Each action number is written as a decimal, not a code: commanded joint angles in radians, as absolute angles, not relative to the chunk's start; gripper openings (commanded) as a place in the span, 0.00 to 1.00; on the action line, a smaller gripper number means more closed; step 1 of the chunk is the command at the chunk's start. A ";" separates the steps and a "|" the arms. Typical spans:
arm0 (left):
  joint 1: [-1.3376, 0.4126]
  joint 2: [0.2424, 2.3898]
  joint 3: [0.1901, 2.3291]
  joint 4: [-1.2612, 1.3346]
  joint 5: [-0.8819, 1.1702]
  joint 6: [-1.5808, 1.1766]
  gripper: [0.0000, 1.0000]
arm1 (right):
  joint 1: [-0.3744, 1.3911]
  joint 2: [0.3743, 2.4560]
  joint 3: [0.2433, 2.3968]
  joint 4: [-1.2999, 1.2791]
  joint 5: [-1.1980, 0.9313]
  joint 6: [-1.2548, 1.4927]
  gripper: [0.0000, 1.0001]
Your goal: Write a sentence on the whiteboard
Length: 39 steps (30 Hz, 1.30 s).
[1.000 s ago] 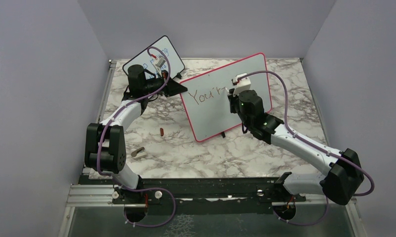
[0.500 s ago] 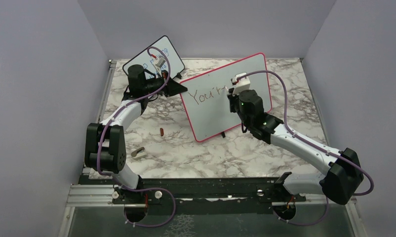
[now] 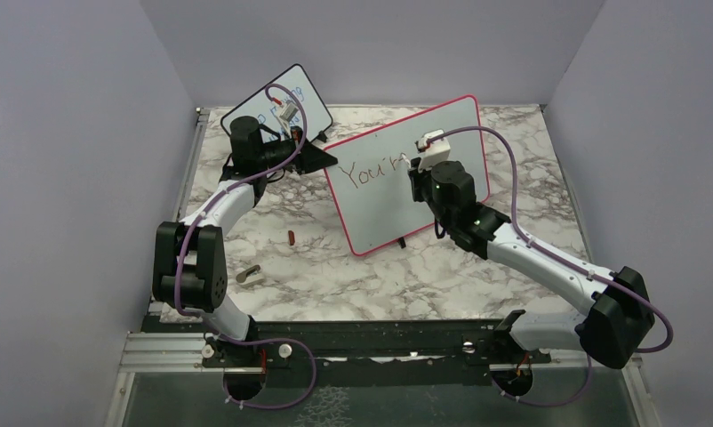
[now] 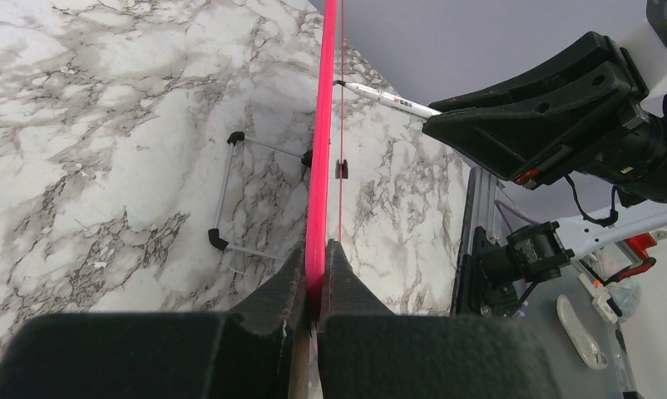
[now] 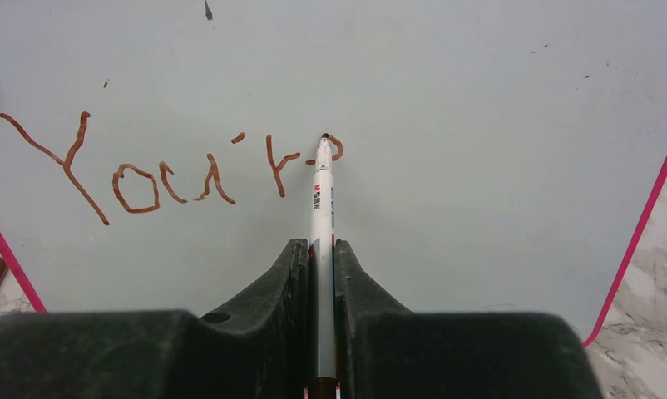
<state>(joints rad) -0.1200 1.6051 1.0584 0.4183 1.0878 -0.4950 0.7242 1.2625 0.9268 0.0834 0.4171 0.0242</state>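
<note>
The whiteboard (image 3: 460, 133) with its red-pink frame stands tilted mid-table. My left gripper (image 3: 328, 161) is shut on its left frame edge (image 4: 321, 166), seen edge-on in the left wrist view. My right gripper (image 5: 321, 249) is shut on a white marker (image 5: 321, 199) whose tip touches the board (image 5: 480, 100). The sentence (image 5: 172, 170) reads "You'r" in brownish-red, with a part-drawn letter at the marker tip. The writing also shows in the top view (image 3: 373, 172), where the right gripper (image 3: 415, 173) is at the board face.
A smaller black-framed board (image 3: 310, 98) with blue writing leans at the back left. A brown marker cap (image 3: 292, 237) and a small grey object (image 3: 247, 273) lie on the marble table (image 3: 335, 285). The whiteboard's wire stand (image 4: 230, 191) rests behind it.
The right gripper has shifted slightly up and left at the board, adding to the stroke after "r". The left arm has not moved.
</note>
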 commanded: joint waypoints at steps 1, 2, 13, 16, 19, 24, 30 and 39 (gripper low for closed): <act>-0.136 1.630 1.066 0.390 1.135 -0.474 0.00 | 0.716 1.273 0.948 0.085 0.373 0.014 0.01; -0.136 1.629 1.066 0.389 1.135 -0.474 0.00 | 0.716 1.272 0.948 0.080 0.370 0.015 0.01; -0.135 1.629 1.065 0.390 1.133 -0.476 0.00 | 0.716 1.258 0.940 0.020 0.342 0.026 0.01; -0.135 1.629 1.066 0.389 1.133 -0.476 0.00 | 0.716 1.256 0.938 0.007 0.331 0.026 0.01; -0.135 1.628 1.066 0.389 1.132 -0.476 0.00 | 0.716 1.257 0.937 0.002 0.321 0.026 0.01; -0.135 1.627 1.066 0.389 1.132 -0.476 0.00 | 0.717 1.256 0.936 -0.012 0.320 0.026 0.01; -0.135 1.627 1.066 0.389 1.132 -0.477 0.00 | 0.716 1.250 0.933 -0.053 0.321 0.028 0.01; -0.135 1.628 1.066 0.390 1.133 -0.477 0.00 | 0.716 1.251 0.926 -0.086 0.356 0.025 0.00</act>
<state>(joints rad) -0.1200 1.6051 1.0584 0.4179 1.0870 -0.4965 0.7185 1.2472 0.9272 -0.0044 0.3576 0.0250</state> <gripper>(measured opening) 0.029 0.170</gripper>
